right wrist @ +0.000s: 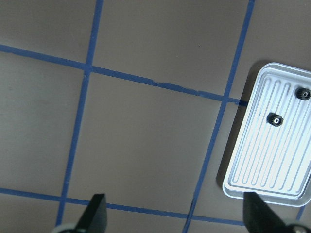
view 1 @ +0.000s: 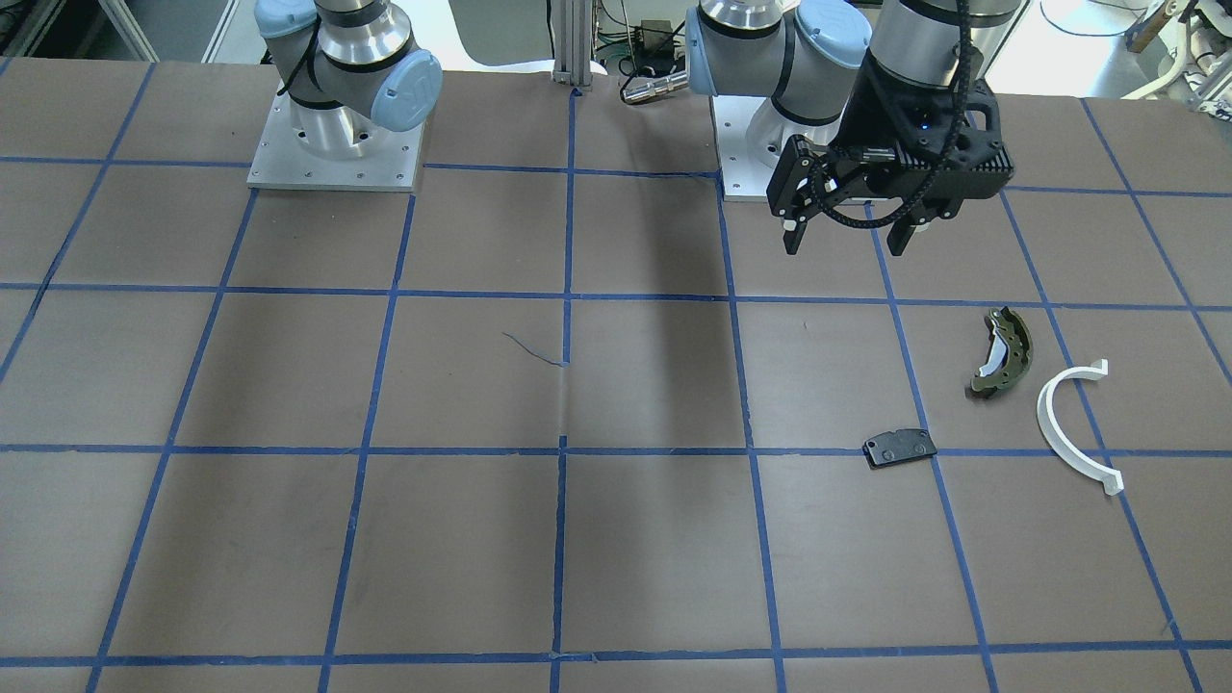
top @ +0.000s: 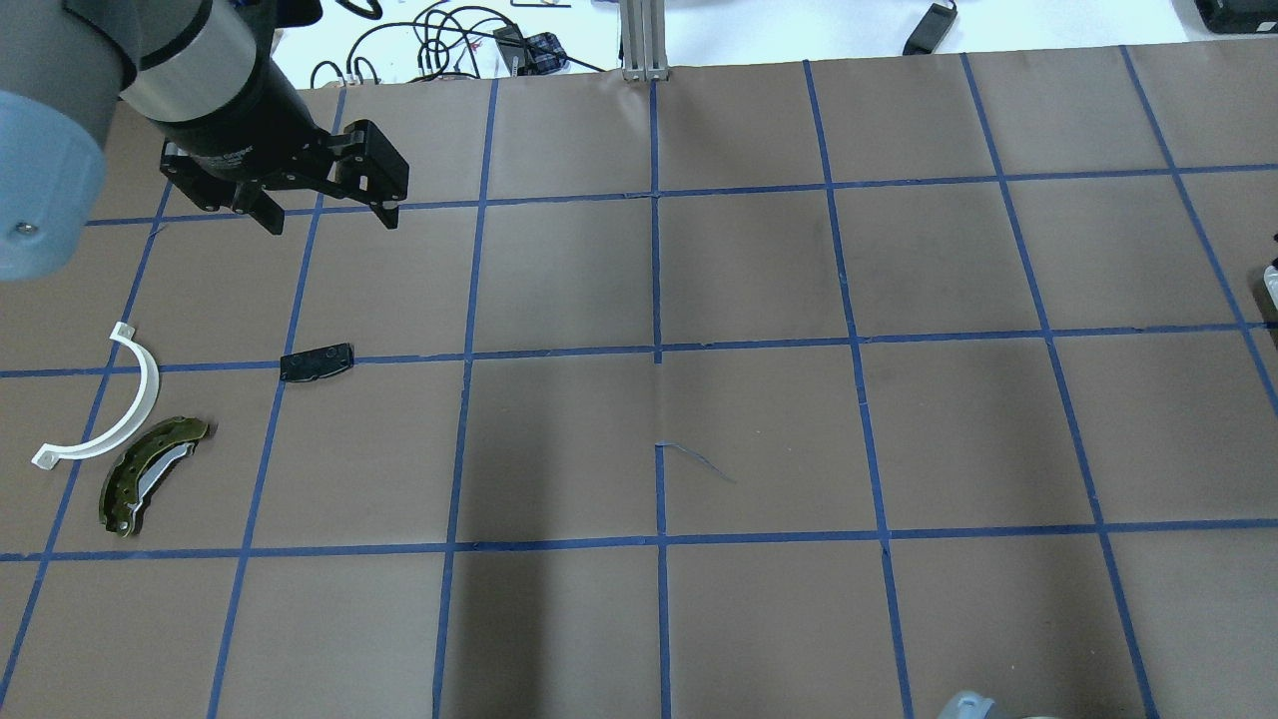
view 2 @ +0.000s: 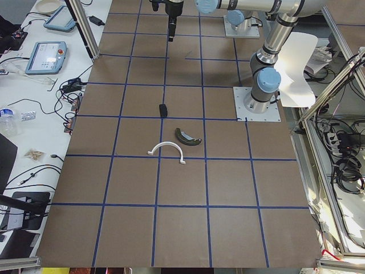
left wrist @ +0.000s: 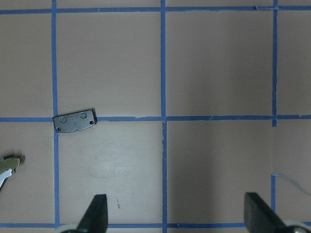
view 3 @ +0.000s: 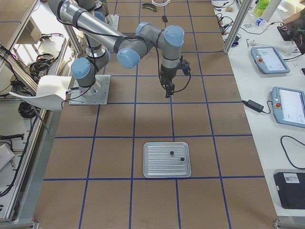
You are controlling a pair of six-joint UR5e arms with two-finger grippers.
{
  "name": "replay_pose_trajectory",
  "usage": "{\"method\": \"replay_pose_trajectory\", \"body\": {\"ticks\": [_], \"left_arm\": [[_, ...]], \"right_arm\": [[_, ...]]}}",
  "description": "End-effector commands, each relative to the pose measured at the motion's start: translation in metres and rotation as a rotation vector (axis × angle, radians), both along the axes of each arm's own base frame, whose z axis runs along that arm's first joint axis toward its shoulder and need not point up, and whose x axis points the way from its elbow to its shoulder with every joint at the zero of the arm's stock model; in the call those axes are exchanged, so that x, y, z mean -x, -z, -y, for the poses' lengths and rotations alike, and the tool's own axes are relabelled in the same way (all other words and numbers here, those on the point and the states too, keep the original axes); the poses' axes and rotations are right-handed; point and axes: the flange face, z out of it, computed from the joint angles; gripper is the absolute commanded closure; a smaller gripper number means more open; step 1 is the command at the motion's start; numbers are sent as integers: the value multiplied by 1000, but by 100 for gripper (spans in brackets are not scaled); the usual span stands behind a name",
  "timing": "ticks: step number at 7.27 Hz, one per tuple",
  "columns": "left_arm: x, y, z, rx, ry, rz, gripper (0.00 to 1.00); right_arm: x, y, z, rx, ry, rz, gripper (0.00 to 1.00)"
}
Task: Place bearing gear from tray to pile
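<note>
Though shallow, ribbed silver tray [right wrist: 265, 160]

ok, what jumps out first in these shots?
The left arm's black pincer hangs open above the table, close to three loose parts lying apart from one another: a green brake shoe, a white half-ring and a small black plate. At the robot's right end of the table, a ribbed silver tray holds two small dark gears.
</note>
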Motion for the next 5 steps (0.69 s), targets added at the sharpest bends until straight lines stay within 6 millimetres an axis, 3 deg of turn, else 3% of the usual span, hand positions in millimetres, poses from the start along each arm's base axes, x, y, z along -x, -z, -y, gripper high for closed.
{"method": "replay_pose_trajectory", "body": {"ticks": [1,3,5], "left_arm": [[0,0,0,0,0,-1,0],[0,1,0,-2,0,-1,0],[0,1,0,-2,0,-1,0]], "right_arm": [[75,32,10,0,-105,4,0],[138,70,22,-30,-126,44,0],[174,103,50,-47,-170,60,2]]}}
